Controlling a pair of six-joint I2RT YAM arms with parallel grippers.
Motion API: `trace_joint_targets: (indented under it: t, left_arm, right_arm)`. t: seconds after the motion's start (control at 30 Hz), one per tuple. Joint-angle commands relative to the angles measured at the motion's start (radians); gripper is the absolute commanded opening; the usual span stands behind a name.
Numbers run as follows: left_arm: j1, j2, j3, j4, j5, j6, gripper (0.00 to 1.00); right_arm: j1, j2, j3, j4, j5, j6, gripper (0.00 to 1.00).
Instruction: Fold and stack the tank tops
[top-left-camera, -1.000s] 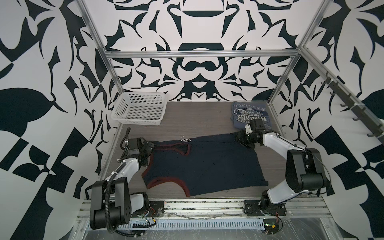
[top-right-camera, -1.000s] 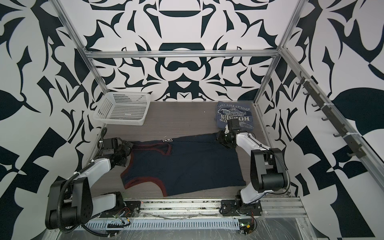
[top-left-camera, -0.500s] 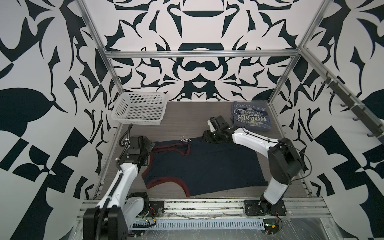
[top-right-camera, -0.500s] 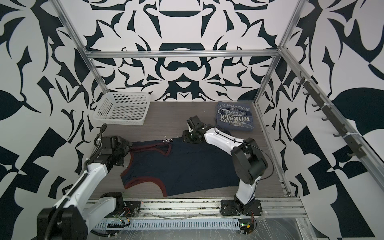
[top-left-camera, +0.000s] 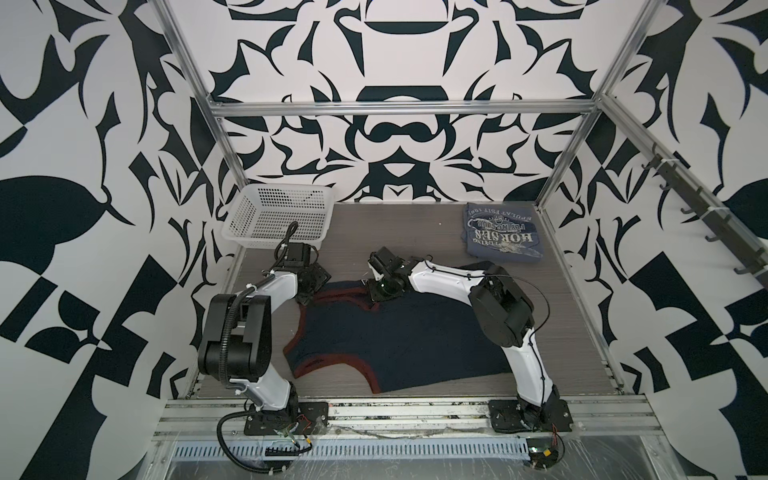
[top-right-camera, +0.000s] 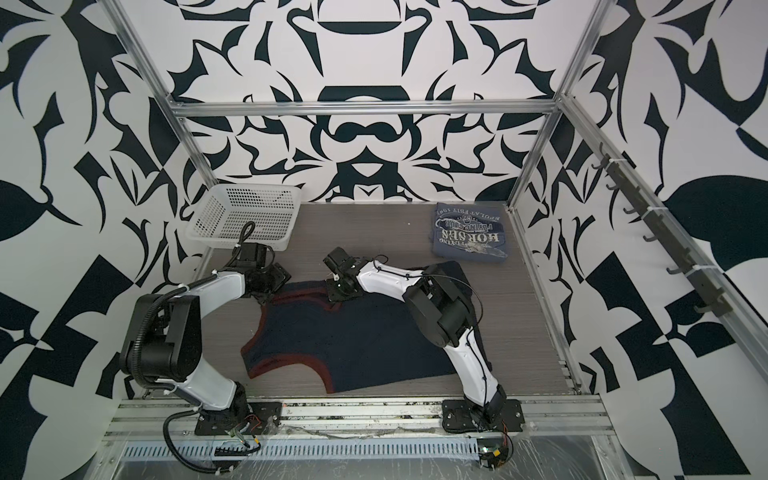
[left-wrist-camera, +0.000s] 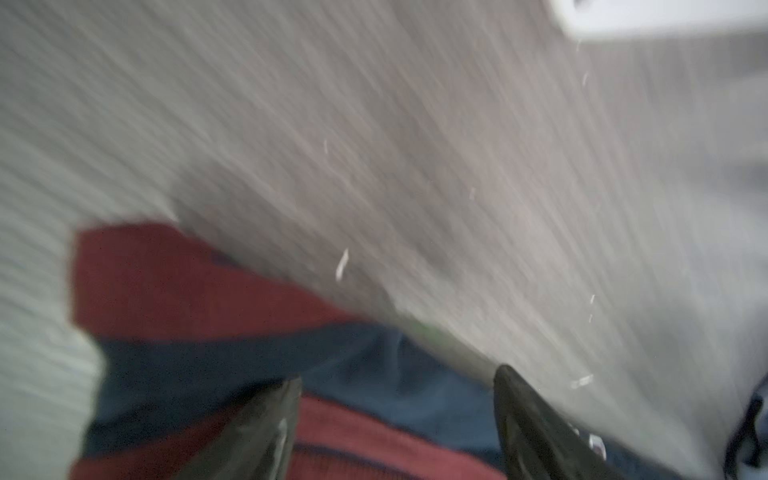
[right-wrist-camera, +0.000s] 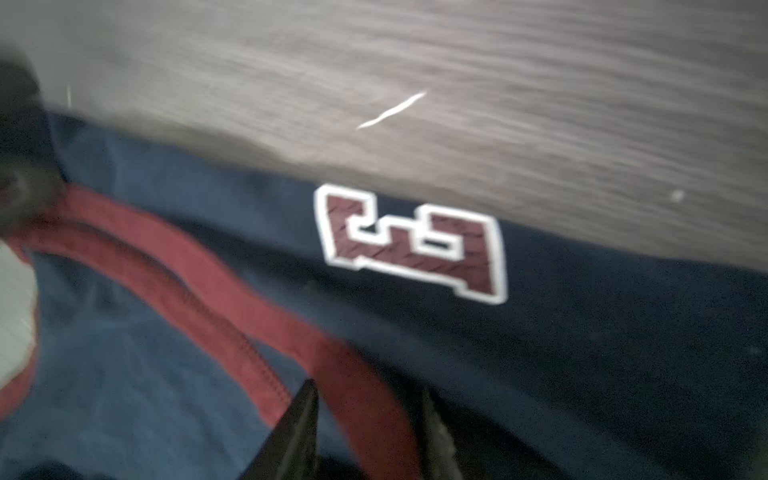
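Two tank tops lie on one desk (top-left-camera: 374, 232): one navy tank top (top-left-camera: 415, 332) with red trim and one grey-blue tank top (top-left-camera: 500, 235) with white print. One white perforated basket (top-left-camera: 286, 187). Two robot arms, one left arm (top-left-camera: 274, 286) and one right arm (top-left-camera: 444, 284). The left gripper (left-wrist-camera: 397, 374) shows two fingers (left-wrist-camera: 257, 432), the right gripper (right-wrist-camera: 365, 386) two more. One number patch (right-wrist-camera: 411, 243) on the navy tank top.

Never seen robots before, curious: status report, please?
Left claw open at strap of navy top. Right claw astride its red trim, grip unclear. Grey top folded, far corner. Nothing blocking.
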Motion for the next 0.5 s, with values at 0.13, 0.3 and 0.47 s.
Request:
trace_joint_targets:
  t: [0.13, 0.3, 0.47]
  left_arm:
    - [0.051, 0.062, 0.007, -0.048, -0.080, 0.007, 0.76]
    - [0.052, 0.062, 0.037, -0.073, -0.085, 0.015, 0.78]
    - [0.037, -0.001, 0.052, -0.128, -0.123, 0.023, 0.84]
  right_arm:
    - [0.079, -0.040, -0.034, -0.109, 0.080, -0.055, 0.40]
    - [0.083, -0.185, -0.143, -0.076, 0.074, -0.064, 0.52]
    - [0.033, -0.363, -0.253, -0.075, 0.070, -0.074, 0.60]
